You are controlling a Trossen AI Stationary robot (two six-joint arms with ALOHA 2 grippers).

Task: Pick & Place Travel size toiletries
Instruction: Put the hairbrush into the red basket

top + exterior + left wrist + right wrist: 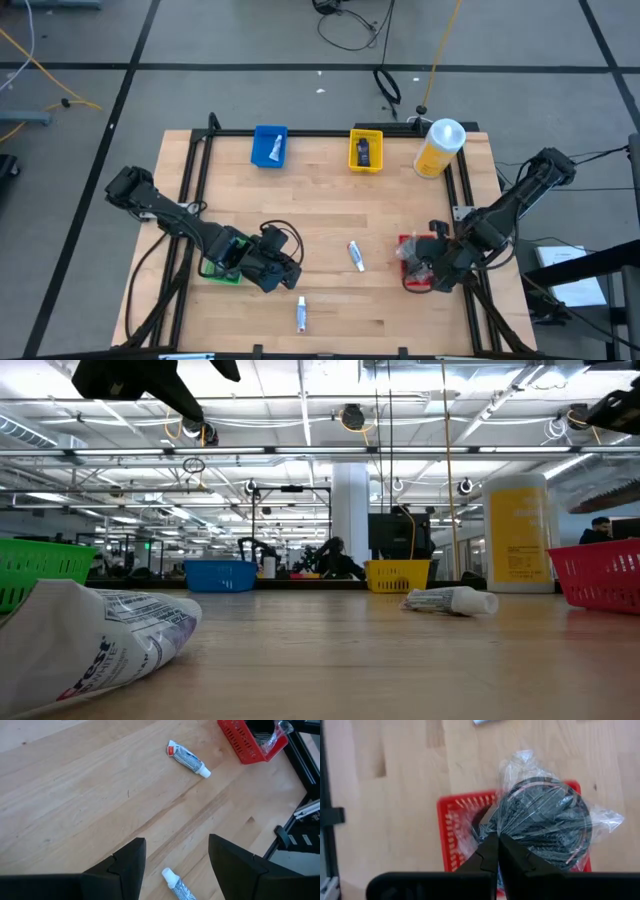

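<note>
Two white tubes with blue marks lie flat on the wooden table, one (355, 255) at mid-table and one (301, 315) near the front edge. My left gripper (275, 265) hangs open beside the green tray (218, 270), above the near tube (177, 887). My right gripper (497, 837) is shut on a dark round disc in clear wrap (545, 825), over the red tray (452, 835). Another white tube lies in the blue tray (270, 145), and a dark item lies in the yellow tray (366, 150). My right gripper pinches the clear wrap (496, 826) at the disc's edge between its two fingertips. The fingers come from above, slanting down. The wrapped disc hangs below them over the red tray; whether it touches the tray I cannot tell.
A big yellow bottle with a white cap (440, 147) stands at the table's far right corner. Black frame rails (190, 200) run along the table's sides. Bare wood lies between the two loose tubes and the far trays.
</note>
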